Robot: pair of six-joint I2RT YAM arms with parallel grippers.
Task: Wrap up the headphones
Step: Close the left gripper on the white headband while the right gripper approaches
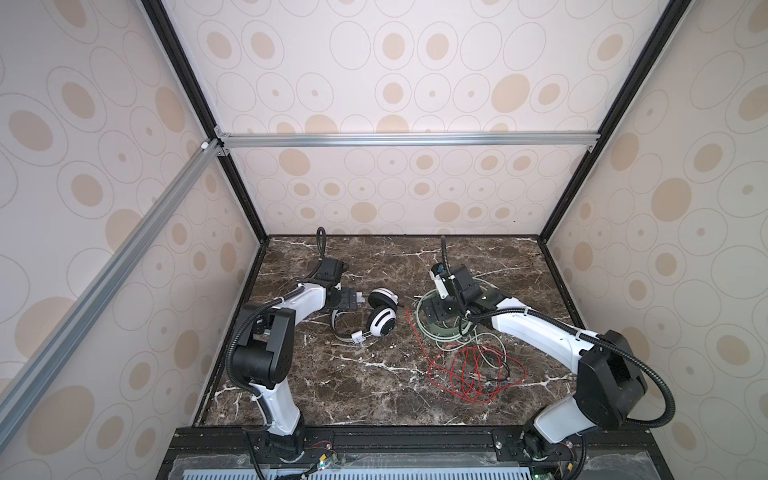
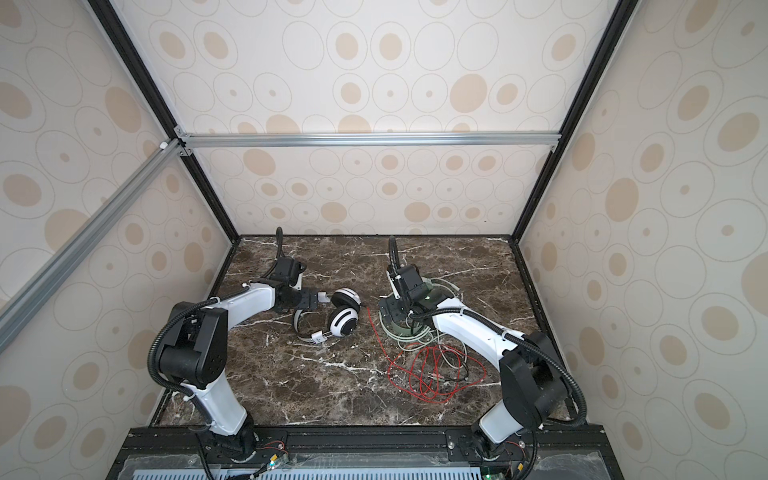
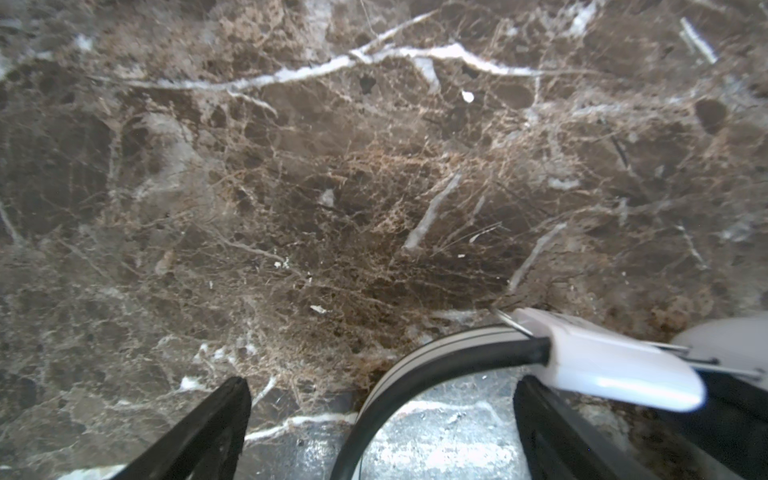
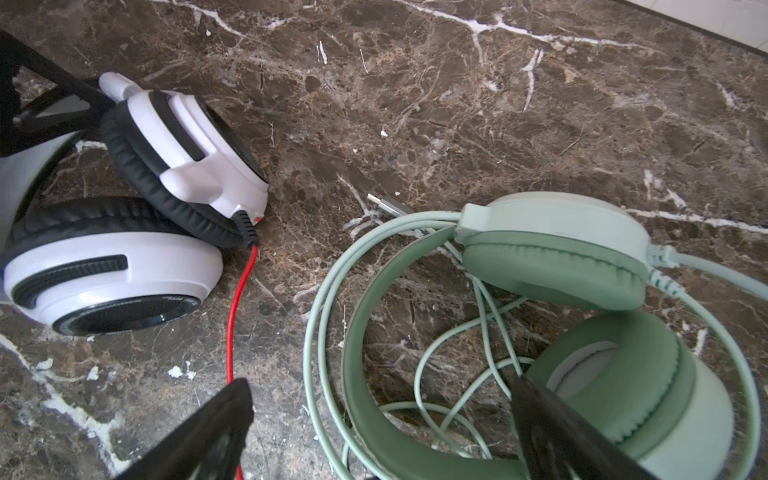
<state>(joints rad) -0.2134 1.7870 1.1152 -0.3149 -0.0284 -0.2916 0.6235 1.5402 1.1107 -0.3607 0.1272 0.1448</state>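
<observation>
Bracketing the white headset point(image 1: 381, 320) at its headband, your left pincer point(image 3: 382, 384) is gaping; your right pincer point(image 4: 380, 382), also gaping, is hanging over the mint-green headset point(image 4: 552, 249), nearer the red cord point(image 4: 240, 291).

Cream wall panels point(image 1: 395, 62) printed with beige ovals are enclosing three sides of a dark brown marble tabletop point(image 1: 332, 395) veined in white. Silver aluminium rails point(image 1: 407, 139) are crossing the panels, black posts point(image 1: 178, 62) are lining the corners, and soft even light is falling throughout.
</observation>
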